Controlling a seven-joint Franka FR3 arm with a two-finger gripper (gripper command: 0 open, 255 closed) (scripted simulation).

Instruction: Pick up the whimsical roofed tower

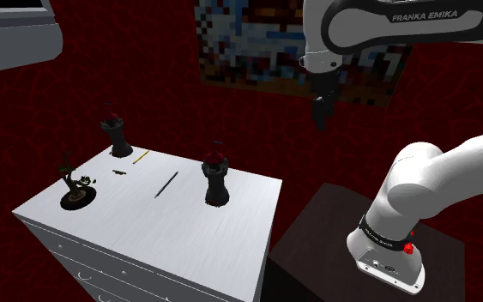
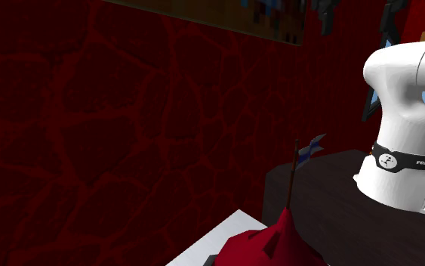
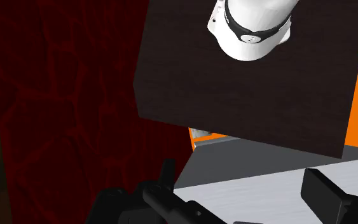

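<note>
1. The hand (image 1: 321,116) hangs high over the dark stand (image 1: 316,249), well apart from the white counter (image 1: 162,225). In the wrist view its two fingers stand apart with nothing between them.
2. Two alike red-roofed towers stand upright on the counter. The nearer tower (image 1: 216,176) is by the edge closest to the stand, and the far tower (image 1: 116,133) is at the back corner. I cannot tell which one is meant. The nearer one looks like the easier reach.
3. Carry the hand across at its present height until it is directly above the chosen tower, then lower it. A slanting approach risks tipping the tower.
4. A red roof (image 2: 275,242) topped by a thin flagpole shows close up in the second exterior view. Such a peak gives poor purchase, so the dark waist under the roof is probably the better place to close.
5. Turn the wrist so that the fingers straddle the body evenly. The pen (image 1: 166,184) lies beside the nearer tower, so keep clear of it.
6. Close gently, then lift straight up.
</note>
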